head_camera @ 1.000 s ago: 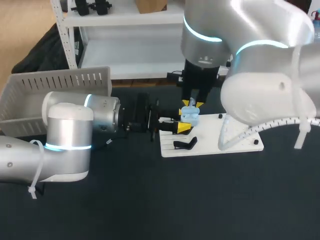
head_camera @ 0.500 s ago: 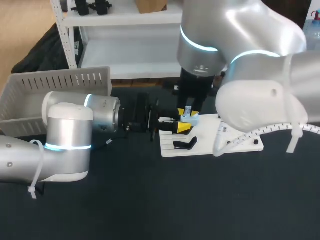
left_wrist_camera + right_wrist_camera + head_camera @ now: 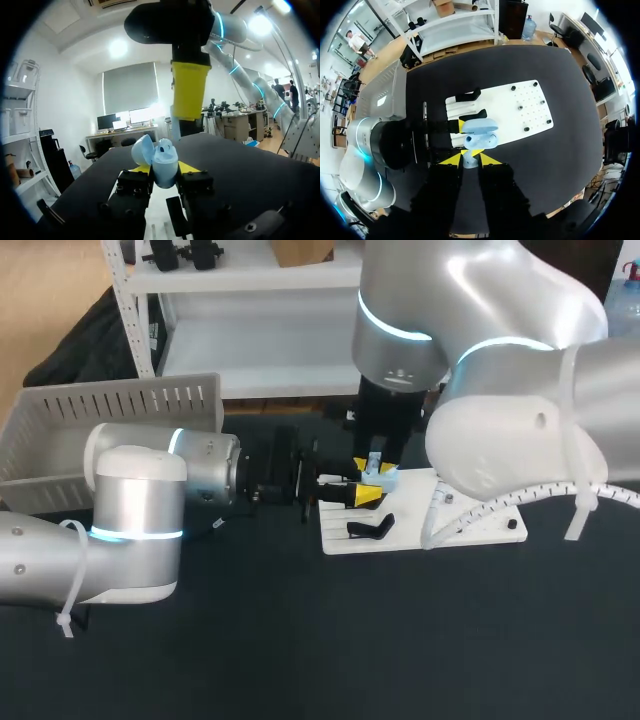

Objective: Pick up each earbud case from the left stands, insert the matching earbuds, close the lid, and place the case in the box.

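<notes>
Near tabletop (image 3: 300, 640) far edge, over white board (image 3: 485, 527): left pincer (image 3: 164, 171) clamps open-lidded earbud case (image 3: 165, 161). Right pincer (image 3: 470, 158), pinching pale earbud (image 3: 470, 162), dropped in last second (now just above case). Insertion looks imminent.

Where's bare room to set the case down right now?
Free: the dark table in front of the white board, and the board's pegged end. Crowded: the board's other end, where the left gripper holds the earbud case and the right gripper hangs over it with an earbud, beside the black stand.
</notes>
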Controlling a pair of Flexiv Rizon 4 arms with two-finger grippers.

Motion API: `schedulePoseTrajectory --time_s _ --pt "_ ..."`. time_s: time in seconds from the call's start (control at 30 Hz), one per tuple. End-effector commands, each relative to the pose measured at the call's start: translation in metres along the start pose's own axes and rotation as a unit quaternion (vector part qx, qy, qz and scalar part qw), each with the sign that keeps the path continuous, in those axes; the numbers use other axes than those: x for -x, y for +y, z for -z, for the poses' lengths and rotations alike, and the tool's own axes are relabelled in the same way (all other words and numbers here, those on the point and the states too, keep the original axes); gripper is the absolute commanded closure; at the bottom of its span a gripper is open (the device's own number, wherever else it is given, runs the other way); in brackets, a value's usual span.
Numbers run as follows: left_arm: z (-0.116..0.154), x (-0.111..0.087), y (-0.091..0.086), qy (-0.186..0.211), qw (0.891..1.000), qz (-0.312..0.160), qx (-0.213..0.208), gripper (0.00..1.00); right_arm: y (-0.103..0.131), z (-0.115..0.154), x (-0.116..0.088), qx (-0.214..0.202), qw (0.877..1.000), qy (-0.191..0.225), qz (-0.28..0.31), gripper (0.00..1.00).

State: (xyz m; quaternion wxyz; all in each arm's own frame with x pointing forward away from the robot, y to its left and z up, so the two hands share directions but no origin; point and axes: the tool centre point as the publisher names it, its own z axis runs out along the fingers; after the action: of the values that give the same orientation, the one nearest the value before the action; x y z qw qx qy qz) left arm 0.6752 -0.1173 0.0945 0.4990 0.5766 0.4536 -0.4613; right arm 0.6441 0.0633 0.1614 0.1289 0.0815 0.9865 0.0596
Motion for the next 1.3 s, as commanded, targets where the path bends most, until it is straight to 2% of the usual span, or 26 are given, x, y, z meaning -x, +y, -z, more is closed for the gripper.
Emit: schedulePoseTrajectory --time_s 0.03,0.3,0.57,0.87,1.3 --pt "-0.0007 0.0 -0.0013 0.0 1.0 -0.001 0.003 1.0 0.0013 -0.0012 0.0011 0.002 1.0 -0.003 0.001 1.0" --pt "-0.0007 0.0 -0.0013 0.0 1.0 -0.001 0.003 1.0 0.0034 -0.0001 0.0055 0.022 0.999 -0.017 0.023 1.0" --pt "-0.0007 0.0 -0.0013 0.0 1.0 -0.001 0.003 1.0 -0.0011 0.0012 0.0073 0.026 0.998 0.002 0.062 1.0" --pt "-0.0007 0.0 -0.0013 0.0 1.0 -0.001 0.003 1.0 -0.0029 0.0049 0.0084 0.037 0.992 0.0 0.117 1.0" --pt "-0.0007 0.0 -0.0013 0.0 1.0 -0.001 0.003 1.0 -0.0015 0.0047 0.0058 0.035 0.988 -0.012 0.148 1.0"
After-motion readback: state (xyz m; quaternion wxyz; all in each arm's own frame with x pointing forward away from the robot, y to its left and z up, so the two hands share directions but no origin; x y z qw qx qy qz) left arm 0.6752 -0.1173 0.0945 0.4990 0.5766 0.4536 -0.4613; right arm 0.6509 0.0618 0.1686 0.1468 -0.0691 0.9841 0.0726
